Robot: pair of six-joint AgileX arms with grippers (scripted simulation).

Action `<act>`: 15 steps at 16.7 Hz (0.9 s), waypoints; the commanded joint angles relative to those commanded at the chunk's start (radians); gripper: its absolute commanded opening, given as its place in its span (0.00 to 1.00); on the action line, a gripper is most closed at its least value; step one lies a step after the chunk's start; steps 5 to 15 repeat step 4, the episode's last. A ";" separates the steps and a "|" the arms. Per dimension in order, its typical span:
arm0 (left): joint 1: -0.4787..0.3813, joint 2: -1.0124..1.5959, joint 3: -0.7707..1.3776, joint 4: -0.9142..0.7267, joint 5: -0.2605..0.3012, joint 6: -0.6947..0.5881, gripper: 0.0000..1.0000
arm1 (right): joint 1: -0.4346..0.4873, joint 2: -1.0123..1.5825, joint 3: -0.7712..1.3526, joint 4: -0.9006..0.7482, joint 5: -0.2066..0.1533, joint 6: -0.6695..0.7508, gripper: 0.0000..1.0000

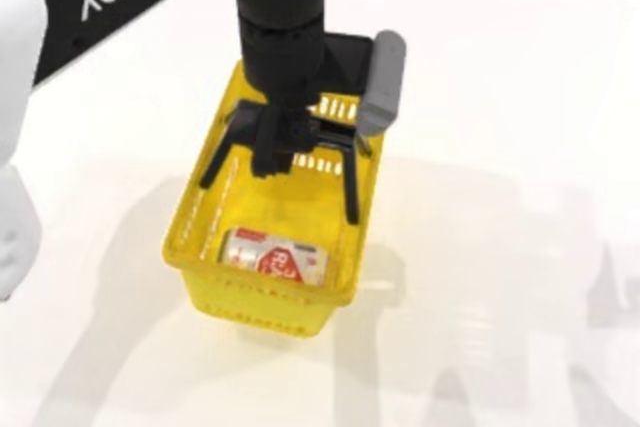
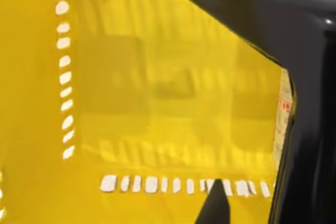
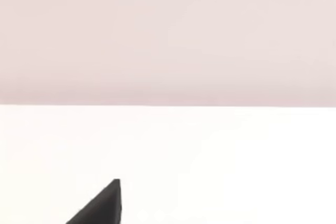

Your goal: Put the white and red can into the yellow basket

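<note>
The yellow basket (image 1: 190, 247) stands at the table's middle. The white and red can (image 1: 275, 257) lies on its side on the basket's floor at the near end. My left gripper (image 1: 272, 162) hangs above the basket's middle, apart from the can, open and holding nothing. In the left wrist view one dark fingertip (image 2: 216, 205) shows over the yellow basket (image 2: 157, 77) floor, and a strip of the can (image 2: 284, 121) peeks past the black handle (image 2: 294, 40). Of my right gripper only one fingertip (image 3: 107, 203) shows, over bare white table.
The basket's black handle (image 1: 350, 182) rises beside the left gripper on both sides. A grey bar (image 1: 383, 82) sits at the basket's far right corner. White table (image 1: 520, 197) surrounds the basket.
</note>
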 joint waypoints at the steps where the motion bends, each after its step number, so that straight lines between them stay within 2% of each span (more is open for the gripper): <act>1: 0.009 -0.003 0.032 -0.035 -0.001 0.007 0.00 | 0.000 0.000 0.000 0.000 0.000 0.000 1.00; 4: 0.026 -0.010 0.073 -0.077 -0.002 0.014 0.00 | 0.000 0.000 0.000 0.000 0.000 0.000 1.00; 15: 0.026 -0.010 0.073 -0.077 -0.002 0.014 0.00 | 0.000 0.000 0.000 0.000 0.000 0.000 1.00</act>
